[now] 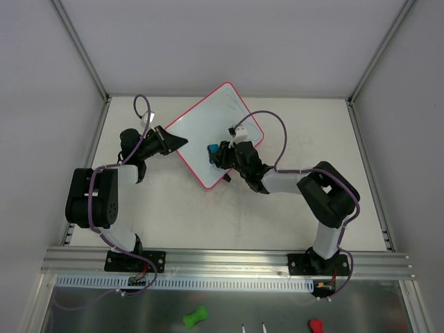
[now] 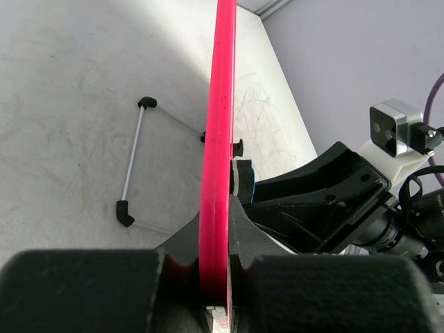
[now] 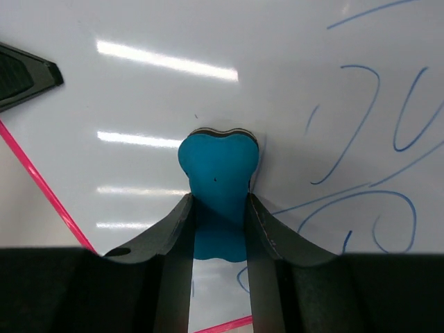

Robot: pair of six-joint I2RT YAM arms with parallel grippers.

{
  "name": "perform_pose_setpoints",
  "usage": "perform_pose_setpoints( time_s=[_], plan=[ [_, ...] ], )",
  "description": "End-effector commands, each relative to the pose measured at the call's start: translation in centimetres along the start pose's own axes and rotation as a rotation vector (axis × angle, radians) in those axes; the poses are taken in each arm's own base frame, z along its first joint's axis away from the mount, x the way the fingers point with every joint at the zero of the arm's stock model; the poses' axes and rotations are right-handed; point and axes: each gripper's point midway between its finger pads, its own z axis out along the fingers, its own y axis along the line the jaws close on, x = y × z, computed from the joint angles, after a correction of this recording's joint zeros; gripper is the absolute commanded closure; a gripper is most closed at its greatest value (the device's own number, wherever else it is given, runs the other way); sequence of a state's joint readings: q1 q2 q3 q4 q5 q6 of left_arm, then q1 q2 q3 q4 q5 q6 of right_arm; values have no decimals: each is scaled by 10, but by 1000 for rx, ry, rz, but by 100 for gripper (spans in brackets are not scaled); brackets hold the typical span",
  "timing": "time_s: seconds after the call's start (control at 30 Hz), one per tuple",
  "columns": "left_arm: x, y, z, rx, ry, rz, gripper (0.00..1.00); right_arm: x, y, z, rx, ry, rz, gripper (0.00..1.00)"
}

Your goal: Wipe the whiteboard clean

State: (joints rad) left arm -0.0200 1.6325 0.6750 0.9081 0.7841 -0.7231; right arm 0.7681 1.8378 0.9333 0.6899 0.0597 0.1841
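My left pincer (image 2: 216,281) clamped on whiteboard (image 2: 219,104) frame, right pincer (image 3: 219,229) gripping blue eraser (image 3: 218,163), scribbles (image 3: 358,144) seen clearly only from right wrist

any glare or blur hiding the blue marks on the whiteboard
right wrist: strip-light reflections streak the whiteboard, clear of the sharp blue scribbles; left wrist: the left gripper looms dark and blurred at the bottom; top external: even light, scribbles faint but visible.

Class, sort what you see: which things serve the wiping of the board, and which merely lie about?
For the job: whiteboard; blue eraser; left pincer, clamping the board's frame; right pincer, holding the eraser.
Lying about: green bone-shaped piece; red piece.
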Motion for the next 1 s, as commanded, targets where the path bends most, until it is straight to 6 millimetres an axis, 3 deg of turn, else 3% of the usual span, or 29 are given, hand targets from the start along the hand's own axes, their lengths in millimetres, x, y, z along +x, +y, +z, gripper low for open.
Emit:
perform_pose_setpoints(
  time_s=[0.0,0.13,0.43,0.57,0.87,0.97],
  plan=[
    [-2,8,5,-27,-12,103,100,95,-80,-26,296,251,7,100],
    [-2,8,5,-26,-9,101,100,90,-89,-27,309,245,34,100],
    [-1,9,4,21,11,70,100,66,-64,-11,185,245,-67,100],
    [-2,8,5,32,21,64,100,65,-39,-6,92,256,-162,100],
    [-2,8,5,29,32,68,100,93,36,-3,-195,285,-307,100],
    [-1,9,5,28,37,64,100,88,43,-1,-206,273,-316,100]
  ],
)
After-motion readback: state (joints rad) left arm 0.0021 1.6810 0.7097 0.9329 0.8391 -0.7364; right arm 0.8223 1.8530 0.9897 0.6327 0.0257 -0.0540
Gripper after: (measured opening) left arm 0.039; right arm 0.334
